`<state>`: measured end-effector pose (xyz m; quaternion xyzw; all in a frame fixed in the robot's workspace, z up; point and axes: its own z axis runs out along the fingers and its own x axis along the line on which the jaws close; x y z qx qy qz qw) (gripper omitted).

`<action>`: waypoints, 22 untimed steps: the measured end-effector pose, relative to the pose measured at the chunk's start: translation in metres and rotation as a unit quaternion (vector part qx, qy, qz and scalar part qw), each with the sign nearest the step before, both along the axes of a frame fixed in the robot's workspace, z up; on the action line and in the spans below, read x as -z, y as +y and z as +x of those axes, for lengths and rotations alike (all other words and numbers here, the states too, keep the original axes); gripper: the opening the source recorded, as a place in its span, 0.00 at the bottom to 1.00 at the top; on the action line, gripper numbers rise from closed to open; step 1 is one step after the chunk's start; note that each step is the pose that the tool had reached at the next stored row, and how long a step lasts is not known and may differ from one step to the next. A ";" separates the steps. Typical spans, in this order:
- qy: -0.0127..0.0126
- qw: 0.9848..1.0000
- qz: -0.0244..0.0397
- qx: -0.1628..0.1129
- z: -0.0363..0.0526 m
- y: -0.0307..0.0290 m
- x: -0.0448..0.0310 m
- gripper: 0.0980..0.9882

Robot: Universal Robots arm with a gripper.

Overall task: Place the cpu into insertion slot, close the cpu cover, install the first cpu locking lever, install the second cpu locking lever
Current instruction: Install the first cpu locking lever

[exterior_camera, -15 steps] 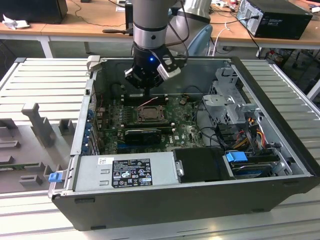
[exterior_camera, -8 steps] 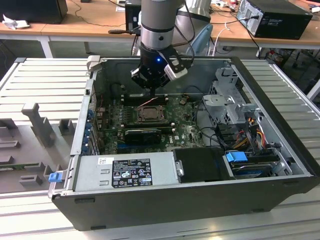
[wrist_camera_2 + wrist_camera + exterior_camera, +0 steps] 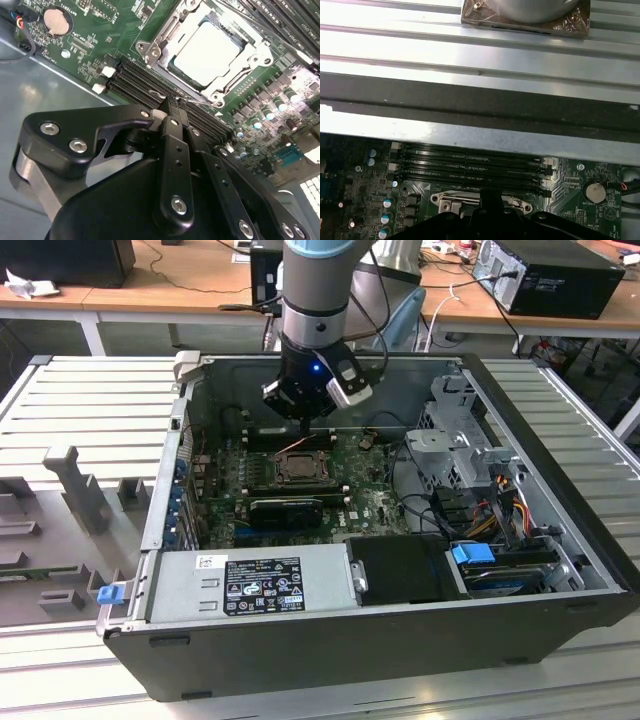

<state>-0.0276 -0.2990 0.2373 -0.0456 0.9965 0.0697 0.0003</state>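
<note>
Wooden desks (image 3: pixel 150 285) stand behind a grey ribbed table (image 3: pixel 80 390) — on it lies one big open computer case (image 3: pixel 400 640). My one arm (image 3: pixel 315 290) reaches down over the green board (image 3: pixel 370 500). My gripper (image 3: pixel 171 103) has its fingers pressed together, tips just beside one thin wire lever (image 3: pixel 197 100); I cannot tell if they touch it. I count one insertion slot (image 3: pixel 150 56), one cpu cover (image 3: pixel 165 44) lying flat on it, and one cpu (image 3: pixel 207 52) sitting inside, under the window. I think the cpu is light, stiff and easy to hurt — best held by its edges. The lever looks springy.
</note>
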 end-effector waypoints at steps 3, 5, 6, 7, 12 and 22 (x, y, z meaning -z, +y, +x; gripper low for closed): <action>0.000 1.000 0.003 0.011 0.0004 -0.0003 0.0031 0.01; 0.000 1.000 0.005 0.011 0.0009 -0.0003 0.0051 0.01; 0.000 1.000 0.008 0.011 0.0012 -0.0004 0.0065 0.01; 0.000 1.000 0.009 0.012 0.0016 -0.0004 0.0073 0.01; 0.000 1.000 0.012 0.009 0.0025 0.0000 0.0120 0.01; 0.000 1.000 0.012 0.007 0.0091 0.0020 0.0251 0.01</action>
